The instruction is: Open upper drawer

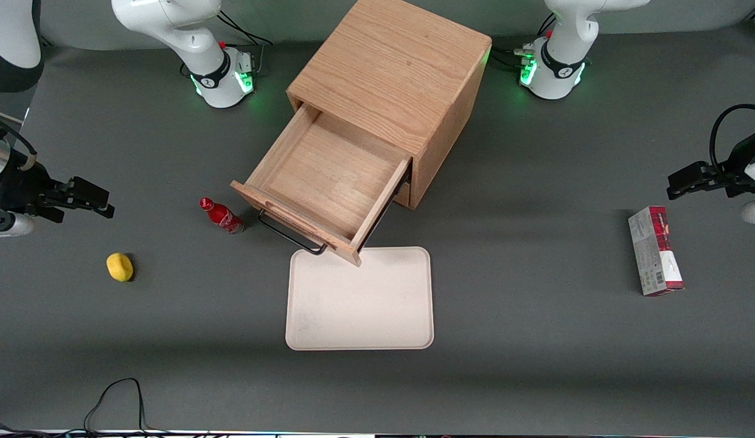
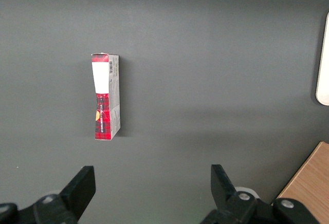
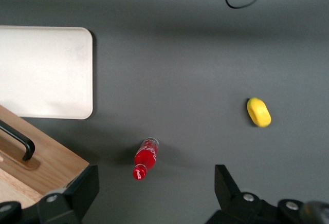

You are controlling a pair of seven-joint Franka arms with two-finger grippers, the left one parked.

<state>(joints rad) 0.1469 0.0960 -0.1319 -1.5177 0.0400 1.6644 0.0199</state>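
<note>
The oak cabinet (image 1: 392,79) stands in the middle of the table. Its upper drawer (image 1: 328,176) is pulled far out, showing an empty wooden inside, and its black wire handle (image 1: 289,236) runs along the front. The lower drawer is hidden under it. My gripper (image 1: 100,202) is open and empty, well away from the drawer toward the working arm's end of the table, above the bare mat. In the right wrist view the gripper (image 3: 154,188) hangs over a red bottle, with a corner of the drawer front (image 3: 46,162) and its handle (image 3: 18,142) in sight.
A red bottle (image 1: 222,216) (image 3: 145,158) lies beside the handle's end. A yellow lemon-like object (image 1: 120,266) (image 3: 258,112) lies nearer the front camera than the gripper. A white tray (image 1: 359,298) (image 3: 46,72) lies in front of the drawer. A red box (image 1: 655,249) (image 2: 105,95) lies toward the parked arm's end.
</note>
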